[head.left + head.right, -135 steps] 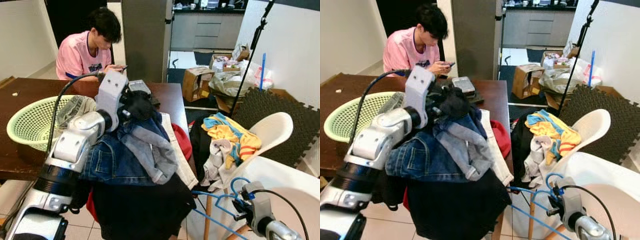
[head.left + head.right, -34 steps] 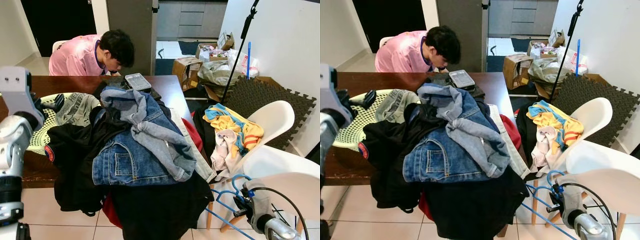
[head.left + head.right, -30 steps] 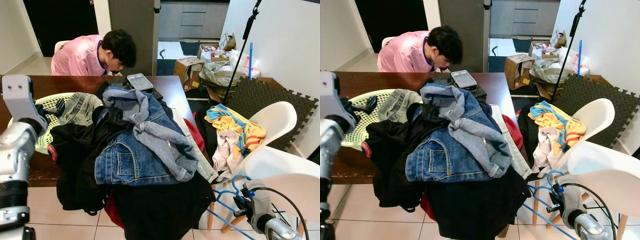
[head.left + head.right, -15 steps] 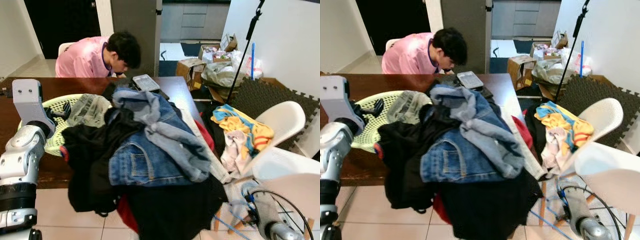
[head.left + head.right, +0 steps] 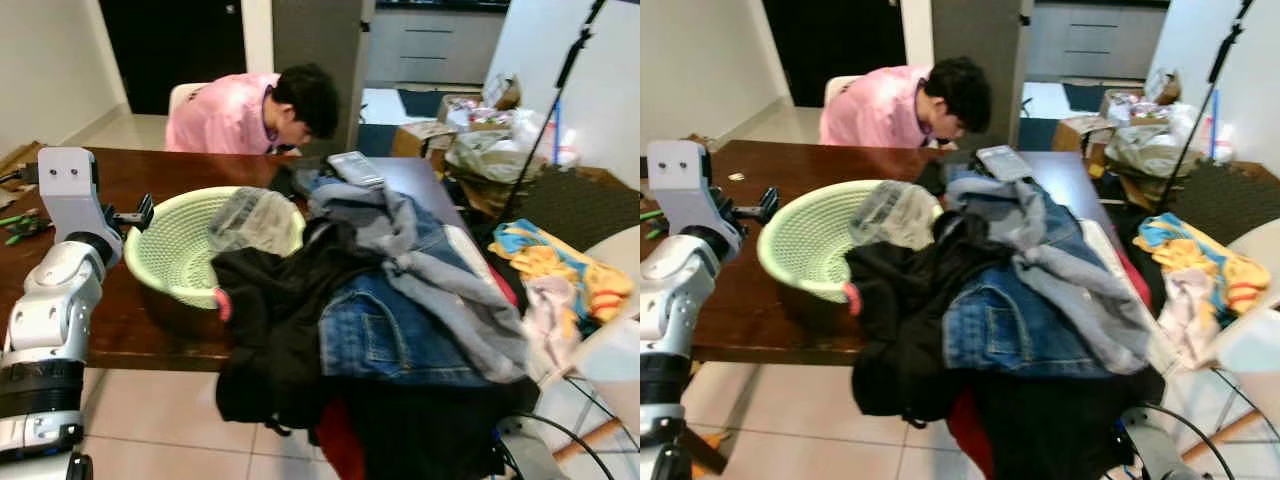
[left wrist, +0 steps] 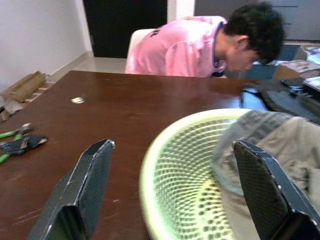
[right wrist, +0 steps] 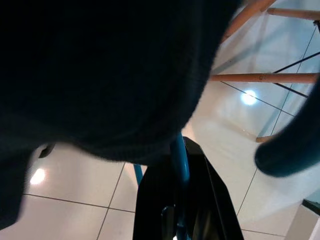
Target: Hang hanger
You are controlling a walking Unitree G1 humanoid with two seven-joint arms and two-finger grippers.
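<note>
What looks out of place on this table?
A heap of clothes spills off the table edge, a black garment hanging toward the floor. A grey garment droops over the green basket rim.

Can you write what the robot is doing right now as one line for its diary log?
left claw: open, raised by green basket | right claw: shut on blue hanger, low under hanging black garment | hanger: not yet hung | person: seated at table

The left arm (image 5: 50, 320) was silver, built of rounded segments joined by black bands, with a boxy white wrist block bearing two small dark screws. Its fingers (image 6: 82, 192) were long, black and finely textured. A black cable (image 5: 575, 450) looped by the right arm.
</note>
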